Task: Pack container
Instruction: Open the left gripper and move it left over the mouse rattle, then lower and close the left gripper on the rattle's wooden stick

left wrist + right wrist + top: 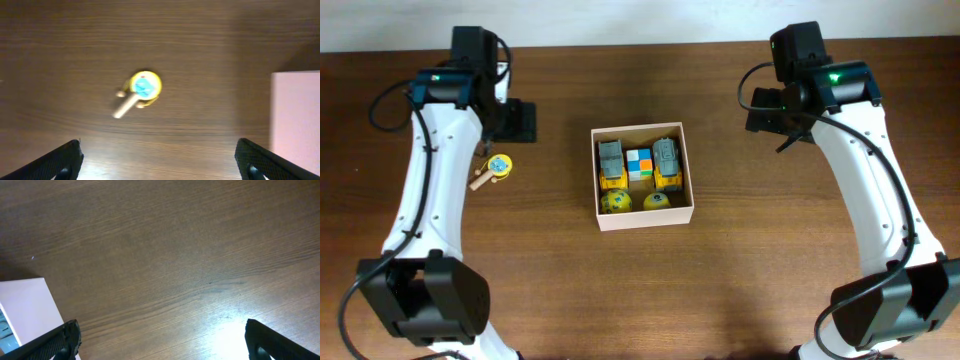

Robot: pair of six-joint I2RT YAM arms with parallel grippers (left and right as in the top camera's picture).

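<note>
Left claw (pixel 160 162): we log its two dark fingers (pixel 65 160) spread wide apart, one at each lower corner of the wrist view, clamped on nothing. On the counter (pixel 640 300) below, apart from both fingers, lies a small yellow disc toy (pixel 144 86). It has a blue face and a pale wooden handle pointing lower left. The whitish wall of the container (pixel 645 218) enters that view at the right edge, well apart from the disc toy.

Right claw (pixel 162 342): fingers likewise spread wide, over plain wood grain. A corner of the container wall shows at the lower left of its wrist view.

From overhead we note the container at mid-counter, between the two arms and touching neither. Inside, along the back, stand two grey-and-yellow toy trucks (pixel 611 163) with a multicoloured cube (pixel 639 163) between them. Two yellow balls (pixel 615 202) sit in front. The disc toy lies on the counter to the left of the container, near the left arm.
</note>
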